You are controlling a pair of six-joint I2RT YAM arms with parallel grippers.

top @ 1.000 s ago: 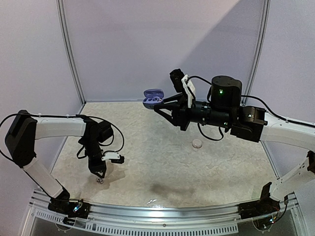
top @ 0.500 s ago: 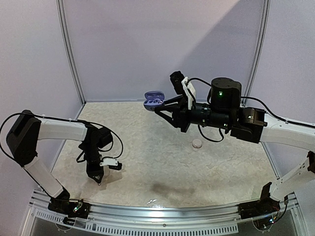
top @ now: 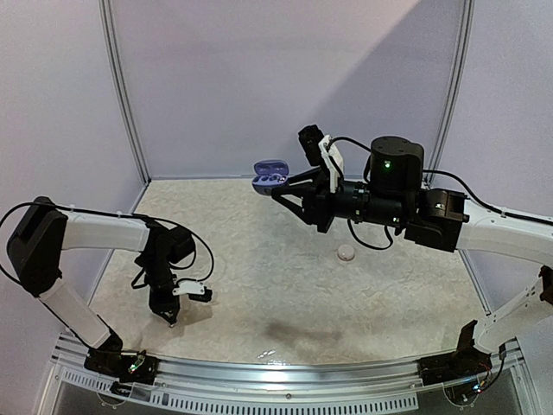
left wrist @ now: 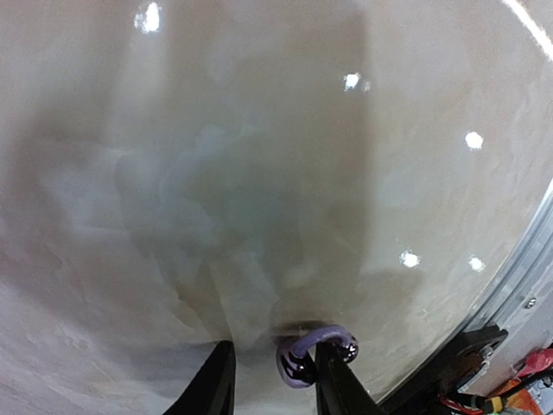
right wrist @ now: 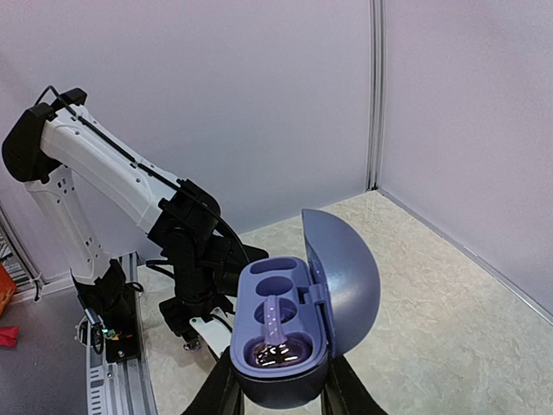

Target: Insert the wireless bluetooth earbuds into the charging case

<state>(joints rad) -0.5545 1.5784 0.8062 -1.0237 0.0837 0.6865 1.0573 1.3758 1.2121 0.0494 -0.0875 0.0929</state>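
robot lab test cell: left arm (top: 95, 226) and right arm (top: 510, 229), white and black, bolted side by side at near edge of table (top: 259, 277); plain pale wall panels (top: 285, 78) between bare metal posts (top: 123, 95) box in work area; slotted aluminium rail (top: 285, 370) along front; loose black cables (top: 206, 251) on arms; green status light (top: 388, 160); beige stone-look table top

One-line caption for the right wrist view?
Right claw grips an open purple charging case, lid up; the left arm bends low behind it.
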